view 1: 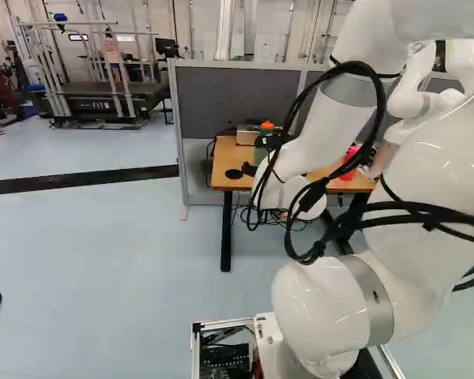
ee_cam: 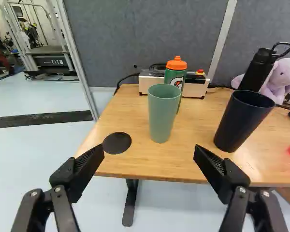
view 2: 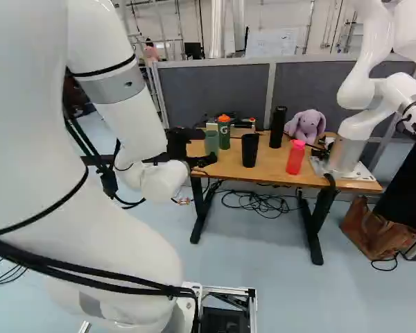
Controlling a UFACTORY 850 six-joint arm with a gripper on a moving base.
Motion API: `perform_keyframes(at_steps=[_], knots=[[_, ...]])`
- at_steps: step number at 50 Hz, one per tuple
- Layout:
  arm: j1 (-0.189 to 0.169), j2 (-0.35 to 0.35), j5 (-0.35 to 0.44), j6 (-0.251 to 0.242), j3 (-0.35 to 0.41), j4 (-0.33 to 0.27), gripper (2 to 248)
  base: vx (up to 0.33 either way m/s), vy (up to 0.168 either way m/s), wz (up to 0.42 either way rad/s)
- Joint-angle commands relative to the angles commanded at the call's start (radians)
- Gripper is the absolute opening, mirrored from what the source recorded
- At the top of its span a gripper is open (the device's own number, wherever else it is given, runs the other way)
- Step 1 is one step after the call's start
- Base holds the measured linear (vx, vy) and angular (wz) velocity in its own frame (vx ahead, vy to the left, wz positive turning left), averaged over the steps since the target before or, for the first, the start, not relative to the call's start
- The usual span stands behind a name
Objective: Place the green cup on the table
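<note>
My gripper [view 2: 205, 147] is at the near left corner of the table [view 2: 266, 161] in the right base view. In the wrist view the gripper [ee_cam: 149, 153] stands wide open, nothing between its fingers. The green cup [ee_cam: 163, 113] is upright on the wooden table [ee_cam: 150, 162], ahead of the gap between the fingers and apart from both. That same cup [view 2: 212, 142] shows just beyond the fingertips in the right base view. In the left base view the arm hides the gripper.
A green bottle with orange lid [ee_cam: 176, 75] stands close behind the cup. Also on the table are a dark cup [ee_cam: 241, 121], a black bottle [view 2: 278, 127], a pink bottle [view 2: 296, 157], a plush toy [view 2: 306, 125] and a round black disc [ee_cam: 117, 143]. Another robot [view 2: 360, 125] stands at the table's far end.
</note>
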Motion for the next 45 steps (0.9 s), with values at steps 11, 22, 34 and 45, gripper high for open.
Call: perform_keyframes(at_steps=[11,22,34,45], knots=[[0.008,0.063,-0.039,0.000,0.035,0.000,247,0.000,0.000,0.000],[0.014,0.112,-0.069,0.000,0.062,0.000,247,0.000,0.000,0.000],[0.019,0.151,-0.093,0.000,0.084,0.000,247,0.000,0.000,0.000],[0.022,0.172,-0.106,0.000,0.096,0.000,247,0.000,0.000,0.000]])
